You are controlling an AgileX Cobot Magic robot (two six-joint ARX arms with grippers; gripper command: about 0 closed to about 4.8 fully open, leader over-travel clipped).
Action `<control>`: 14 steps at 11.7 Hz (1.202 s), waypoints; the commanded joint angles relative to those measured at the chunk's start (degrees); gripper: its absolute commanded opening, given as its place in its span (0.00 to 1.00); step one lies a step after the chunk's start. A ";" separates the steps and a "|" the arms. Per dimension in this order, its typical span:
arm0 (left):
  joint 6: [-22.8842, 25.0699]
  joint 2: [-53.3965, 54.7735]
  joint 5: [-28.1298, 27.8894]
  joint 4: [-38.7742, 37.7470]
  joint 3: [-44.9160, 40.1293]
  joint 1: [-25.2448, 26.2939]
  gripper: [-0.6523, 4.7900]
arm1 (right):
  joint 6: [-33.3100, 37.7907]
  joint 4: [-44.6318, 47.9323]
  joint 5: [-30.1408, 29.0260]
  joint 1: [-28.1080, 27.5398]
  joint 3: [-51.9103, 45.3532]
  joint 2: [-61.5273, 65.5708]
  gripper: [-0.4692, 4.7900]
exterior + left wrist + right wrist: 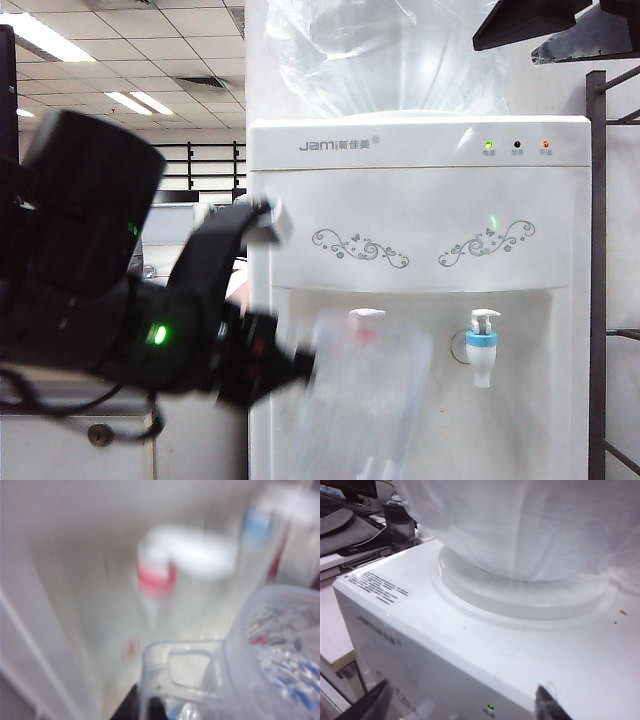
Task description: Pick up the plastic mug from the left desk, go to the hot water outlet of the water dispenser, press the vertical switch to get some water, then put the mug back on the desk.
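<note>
The left end effector (290, 365) is clamping the clear mug (365, 400) by its handle (185, 672), holding it blurred in front of the white dispenser (420, 200), right at the pink-collared hot tap (362, 325). The blue-collared tap (481, 345) is sitting to its right. The right end effector (462, 702) is hovering with its jaws spread wide, holding nothing, above the dispenser's top beside the big bottle (520, 525).

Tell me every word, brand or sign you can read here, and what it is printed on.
"Jami": grey brand name on the water dispenser front, followed by small characters too small to read.
Captions under its three indicator lights: too small.
Sticker on the dispenser's top: fine print, unreadable.
</note>
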 commanded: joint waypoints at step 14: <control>-0.17 6.88 0.42 10.64 2.89 0.17 0.11 | -0.15 0.72 0.07 0.02 0.24 -0.13 0.80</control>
